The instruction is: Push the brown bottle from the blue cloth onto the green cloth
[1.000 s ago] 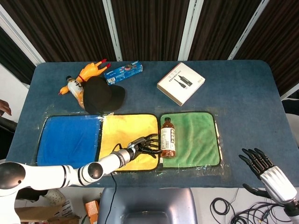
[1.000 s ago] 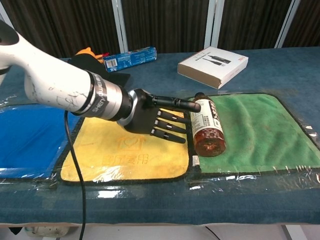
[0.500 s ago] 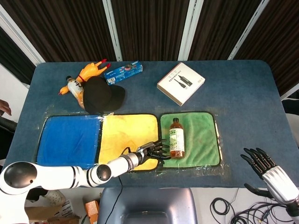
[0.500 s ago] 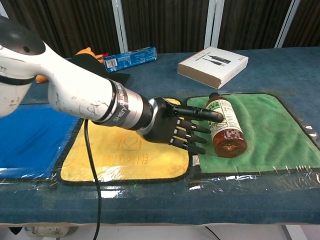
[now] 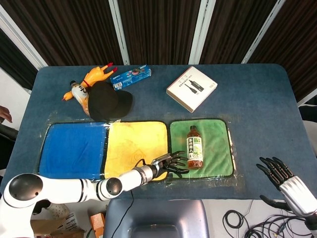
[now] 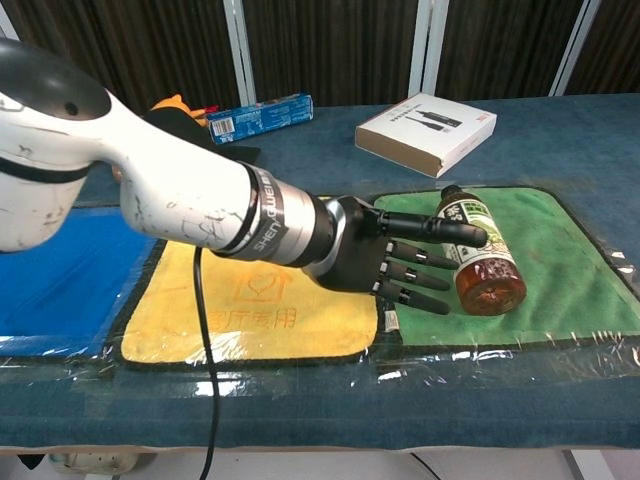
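1. The brown bottle (image 5: 195, 153) lies on its side on the green cloth (image 5: 218, 144), just past the left hand's fingertips. Its long axis runs front to back, with the cap toward the far edge of the table (image 5: 247, 94) and the base toward the near edge, tipped slightly to the right at the base.
2. The left hand (image 6: 375, 260) is stretched flat, fingers (image 6: 420, 279) straight and a little spread, reaching from the yellow cloth (image 5: 133, 144) across the seam onto the green one. It grips nothing; the uppermost finger is held above the table, clear of the bottle.
3. The right hand (image 5: 285, 181) hangs off the front right corner of the table, fingers splayed and empty, well apart from the bottle.
4. A second ago the bottle lay at the left edge of the green cloth, right by the seam. It now sits nearer the cloth's middle, and the left hand has followed it rightward, its arm reaching further over the yellow cloth.
5. The blue cloth (image 5: 72, 148) lies behind the left forearm, with nothing on it.
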You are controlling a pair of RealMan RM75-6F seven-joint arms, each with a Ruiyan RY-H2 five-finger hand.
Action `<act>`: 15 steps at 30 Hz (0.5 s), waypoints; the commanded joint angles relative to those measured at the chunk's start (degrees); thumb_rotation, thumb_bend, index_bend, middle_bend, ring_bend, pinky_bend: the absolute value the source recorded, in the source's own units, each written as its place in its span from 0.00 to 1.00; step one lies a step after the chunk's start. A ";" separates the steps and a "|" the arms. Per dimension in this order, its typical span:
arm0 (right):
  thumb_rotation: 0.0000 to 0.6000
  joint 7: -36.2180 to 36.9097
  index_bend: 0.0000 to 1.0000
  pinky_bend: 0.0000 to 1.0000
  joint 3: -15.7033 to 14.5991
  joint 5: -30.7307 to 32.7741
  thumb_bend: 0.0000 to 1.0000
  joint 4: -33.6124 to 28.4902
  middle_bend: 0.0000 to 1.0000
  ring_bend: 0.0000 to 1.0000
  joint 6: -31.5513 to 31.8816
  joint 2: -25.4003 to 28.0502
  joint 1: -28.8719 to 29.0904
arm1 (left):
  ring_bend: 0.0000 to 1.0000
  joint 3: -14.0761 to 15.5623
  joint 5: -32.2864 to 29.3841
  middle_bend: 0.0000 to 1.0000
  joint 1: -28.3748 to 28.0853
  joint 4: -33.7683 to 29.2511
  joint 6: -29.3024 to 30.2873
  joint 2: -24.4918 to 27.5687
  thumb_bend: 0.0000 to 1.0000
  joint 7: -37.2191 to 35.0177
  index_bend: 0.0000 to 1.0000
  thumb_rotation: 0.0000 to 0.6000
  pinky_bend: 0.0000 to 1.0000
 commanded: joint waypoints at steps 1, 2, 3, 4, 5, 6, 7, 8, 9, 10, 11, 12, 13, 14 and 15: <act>1.00 -0.06 0.00 0.00 0.03 0.03 0.14 -0.01 0.00 0.00 0.02 0.00 -0.01 | 0.15 -1.01 1.04 0.12 0.90 -0.54 -0.59 0.00 0.20 -0.29 0.00 1.00 0.47; 1.00 -0.03 0.00 0.00 0.04 0.05 0.14 -0.03 0.00 0.00 0.03 0.00 -0.02 | 0.15 -1.42 1.58 0.12 1.30 -0.75 -0.64 0.10 0.20 -0.30 0.00 1.00 0.46; 1.00 -0.05 0.00 0.00 0.04 0.07 0.14 -0.01 0.00 0.00 0.04 0.00 -0.05 | 0.15 -1.91 2.32 0.12 1.78 -1.03 -0.38 0.23 0.20 -0.20 0.00 1.00 0.46; 1.00 -0.10 0.00 0.00 0.04 0.06 0.14 0.01 0.00 0.00 0.06 -0.01 -0.07 | 0.16 -2.45 3.27 0.12 2.38 -1.42 0.18 0.37 0.20 -0.01 0.00 1.00 0.46; 1.00 -0.11 0.00 0.00 0.02 0.06 0.14 0.04 0.00 0.00 0.08 0.00 -0.11 | 0.16 -3.05 4.61 0.12 3.27 -2.20 1.23 0.72 0.20 0.34 0.00 1.00 0.46; 1.00 -0.09 0.00 0.00 0.02 0.08 0.14 0.05 0.00 0.00 0.12 0.01 -0.15 | 0.16 -3.41 5.80 0.12 3.96 -3.02 2.35 1.13 0.20 0.80 0.00 1.00 0.45; 1.00 -0.09 0.00 0.00 0.06 0.13 0.14 0.05 0.00 0.00 0.18 0.01 -0.18 | 0.16 -3.68 7.10 0.12 4.66 -4.04 3.71 1.66 0.20 1.42 0.00 1.00 0.45; 1.00 -0.08 0.00 0.00 0.09 0.18 0.14 0.06 0.00 0.00 0.24 0.02 -0.21 | 0.16 -3.74 8.45 0.12 5.30 -5.28 5.32 2.40 0.20 2.27 0.00 1.00 0.45; 1.00 -0.08 0.00 0.00 0.16 0.25 0.14 0.08 0.00 0.00 0.31 0.02 -0.25 | 0.16 -3.64 10.53 0.12 6.14 -7.33 8.19 3.59 0.20 3.83 0.00 1.00 0.45; 1.00 -0.08 0.00 0.00 0.21 0.31 0.14 0.10 0.00 0.00 0.37 0.02 -0.27 | 0.16 -3.40 12.09 0.13 6.81 -9.18 10.67 4.64 0.20 5.19 0.00 1.00 0.44; 1.00 -0.08 0.00 0.00 0.24 0.36 0.14 0.08 0.00 0.00 0.38 0.02 -0.30 | 0.16 -2.76 13.72 0.15 7.55 -11.87 14.04 6.48 0.20 7.32 0.00 1.00 0.43; 1.00 -0.12 0.00 0.00 0.26 0.40 0.14 0.08 0.00 0.00 0.34 0.00 -0.31 | 0.16 -2.28 14.97 0.16 8.09 -14.02 16.72 8.03 0.20 9.13 0.00 1.00 0.42; 1.00 -0.20 0.00 0.00 0.27 0.40 0.14 0.08 0.00 0.00 0.32 -0.01 -0.30 | 0.17 -1.95 15.87 0.17 8.55 -15.51 18.50 9.16 0.20 10.36 0.00 1.00 0.41; 1.00 -0.24 0.00 0.00 0.26 0.39 0.14 0.09 0.00 0.00 0.29 -0.01 -0.30 | 0.17 -1.80 16.30 0.17 8.79 -16.27 19.39 9.74 0.20 10.97 0.00 1.00 0.40; 1.00 -0.26 0.00 0.00 0.26 0.39 0.14 0.08 0.00 0.00 0.28 -0.01 -0.31 | 0.17 -1.68 16.45 0.18 9.01 -16.97 19.99 10.09 0.19 11.29 0.00 1.00 0.39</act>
